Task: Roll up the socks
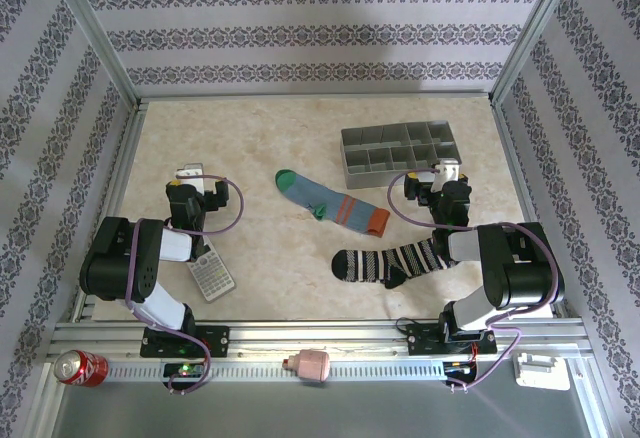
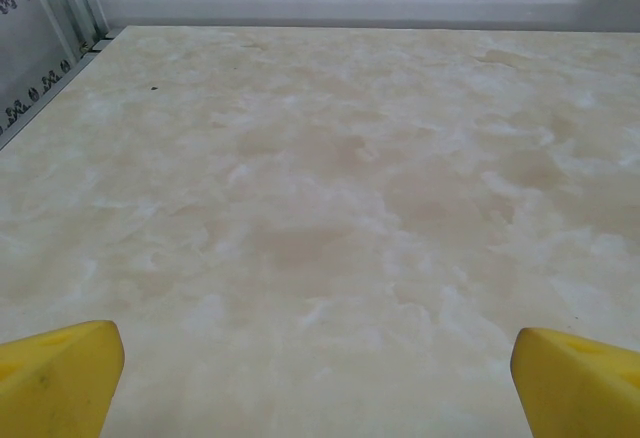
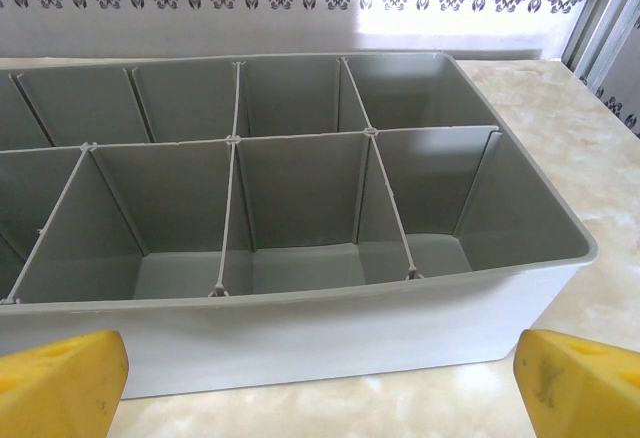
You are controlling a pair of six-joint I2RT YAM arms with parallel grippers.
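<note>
Item: two socks, unrolled, lying flat on the table (image 1: 270,138) between the arms. Blue sock (image 1: 332,202): mid-table, diagonal, green toe far-left, orange cuff near-right. Striped sock (image 1: 395,260): nearer us, black toe leftward, leg running right. The two lie near each other but apart. Left gripper (image 1: 189,173) (image 2: 320,378): jaws spread wide, holding nothing, over bare table. Right gripper (image 1: 447,171) (image 3: 320,378): jaws equally wide, holding nothing, facing the grey tray (image 3: 300,333). Step, as we judge it: the first reach, no sock yet taken. We would turn both grippers inward, lay one sock along the other, pinch both layers at the toe end, and roll toward the cuffs, keeping the fabric taut so the roll stays tight. Obscured: the striped sock's cuff end runs beneath the right arm, so we cannot tell where it finishes. The green patch at the blue sock's middle may be a heel; we cannot say. Also present: a calculator (image 1: 211,274) beside the left arm.
</note>
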